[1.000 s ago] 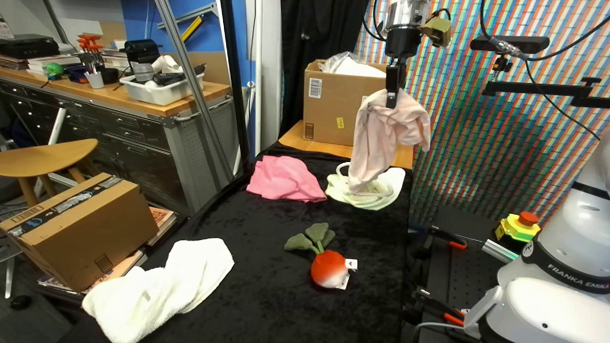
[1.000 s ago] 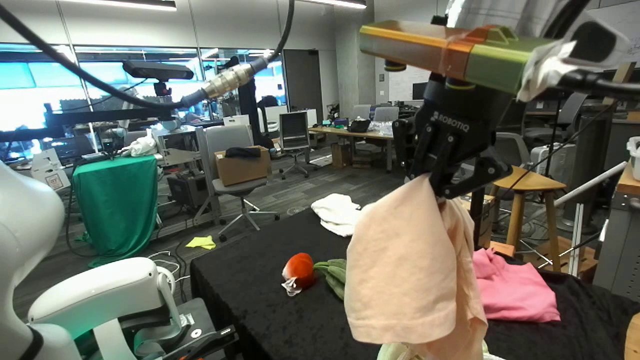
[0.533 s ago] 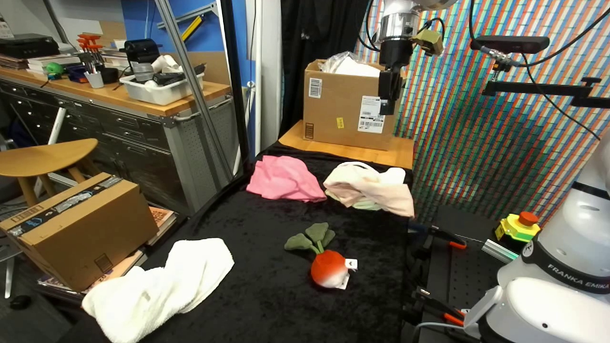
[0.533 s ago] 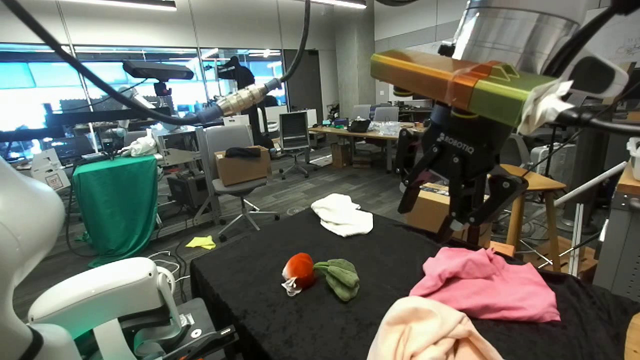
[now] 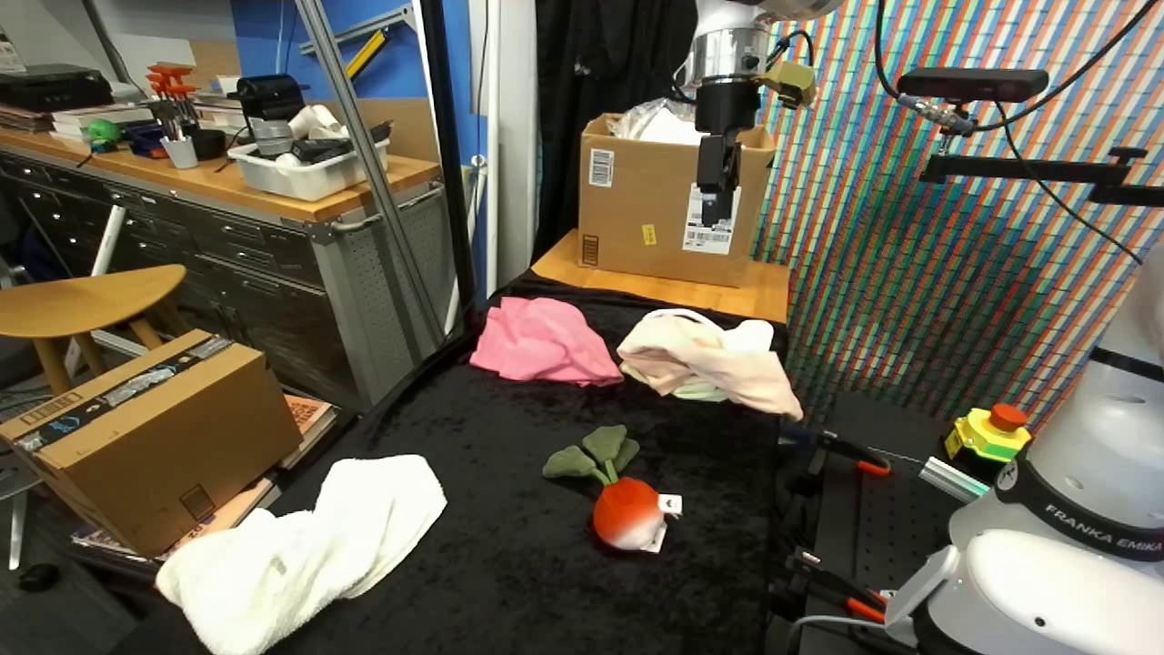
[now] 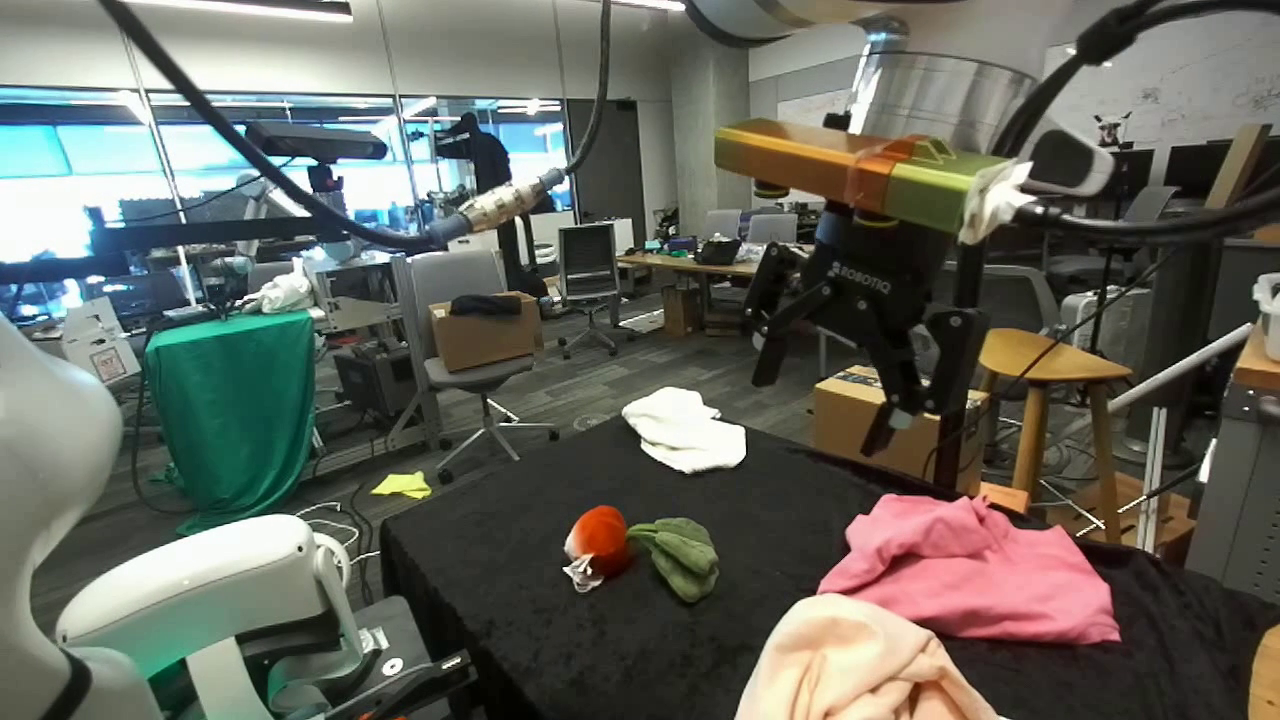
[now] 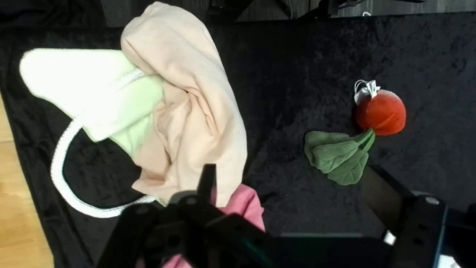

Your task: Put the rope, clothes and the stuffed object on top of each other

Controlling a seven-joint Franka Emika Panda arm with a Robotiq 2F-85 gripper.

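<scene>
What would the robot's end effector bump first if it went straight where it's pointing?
Probably the black tablecloth, between the peach cloth and the red toy. Depth is unclear, so the open end effector might brush the peach cloth first.

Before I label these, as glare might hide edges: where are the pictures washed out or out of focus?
Wrist view: the pale green cloth burns out to white at picture left, nearly swallowing the rope where it crosses; the gripper looks dark and slightly soft. In an exterior view, the distant windows glare.
</scene>
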